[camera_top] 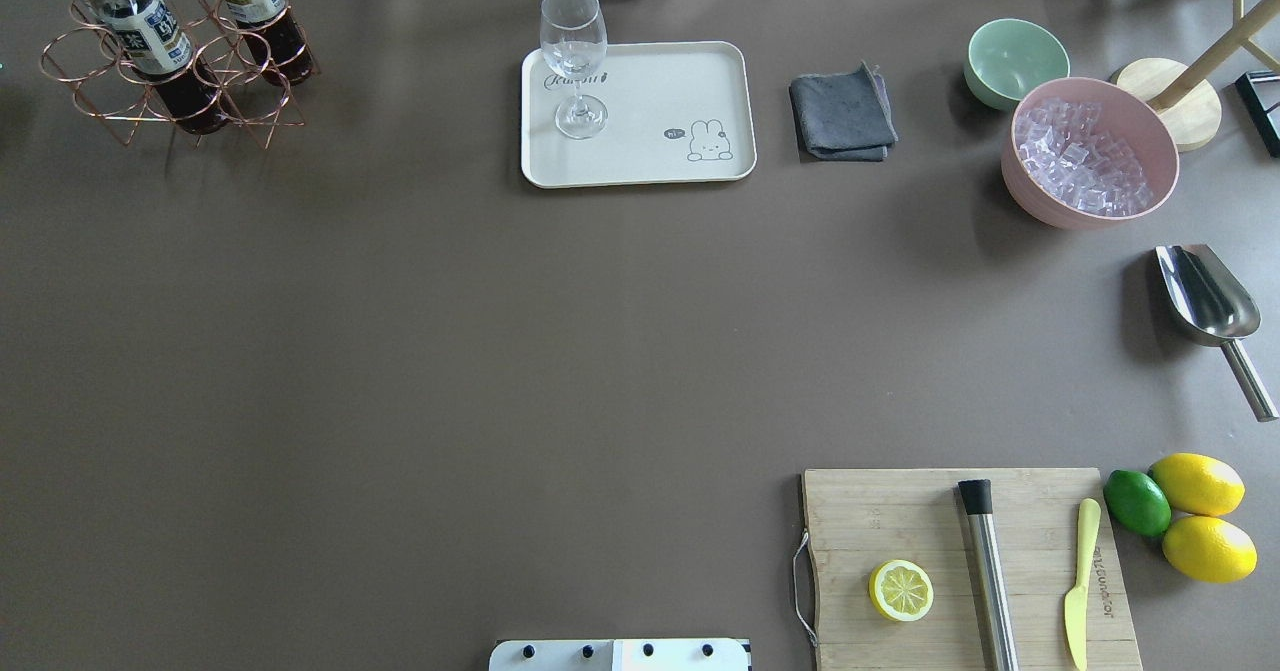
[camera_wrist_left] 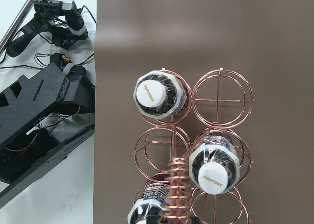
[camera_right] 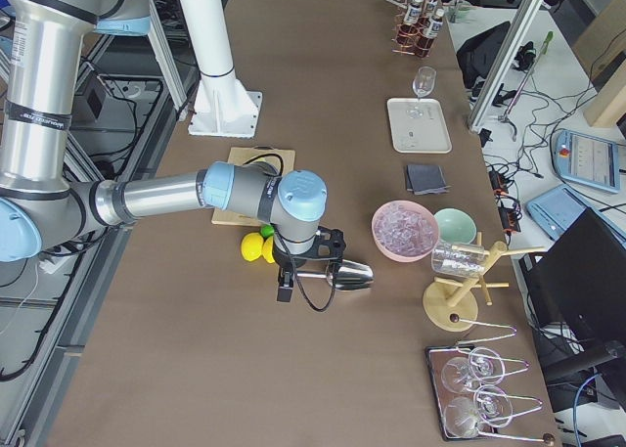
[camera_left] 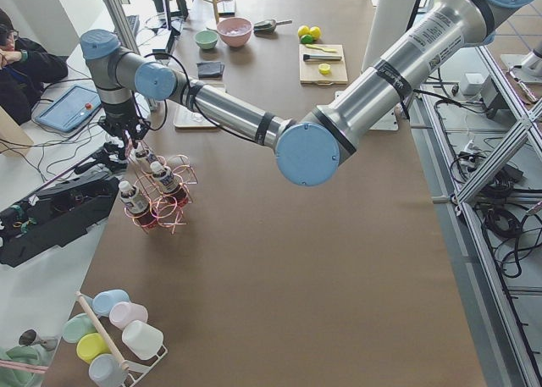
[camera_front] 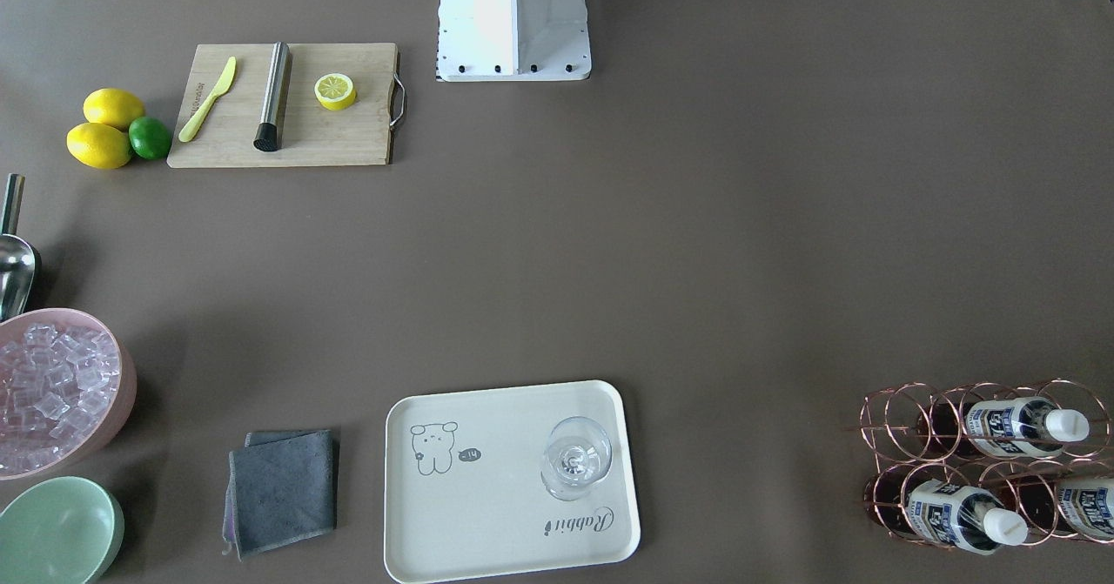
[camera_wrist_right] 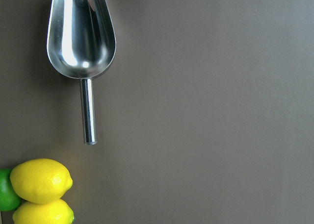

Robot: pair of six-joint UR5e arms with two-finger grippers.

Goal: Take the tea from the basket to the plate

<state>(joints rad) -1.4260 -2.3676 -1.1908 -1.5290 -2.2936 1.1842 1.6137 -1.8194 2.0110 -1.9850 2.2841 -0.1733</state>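
Observation:
Three tea bottles stand in the copper wire basket (camera_top: 90,56) at the table's far left corner. One bottle (camera_top: 150,31) is nearest the table's middle. The left wrist view looks straight down on the basket (camera_wrist_left: 223,94) and white caps (camera_wrist_left: 153,97); no fingers show in it. My left gripper (camera_left: 129,141) is at the basket in the exterior left view, but I cannot tell whether it is open. The cream plate (camera_top: 650,91) holds a wine glass (camera_top: 575,51). My right gripper (camera_right: 286,286) hangs over the metal scoop (camera_right: 342,276); it is open.
Right of the plate lie a grey cloth (camera_top: 842,116), a mint-green bowl (camera_top: 1015,56) and a pink bowl of ice (camera_top: 1090,151). The scoop (camera_top: 1205,296), lemons (camera_top: 1195,486) and a cutting board (camera_top: 900,521) with a lemon half, a muddler and a knife are at the right.

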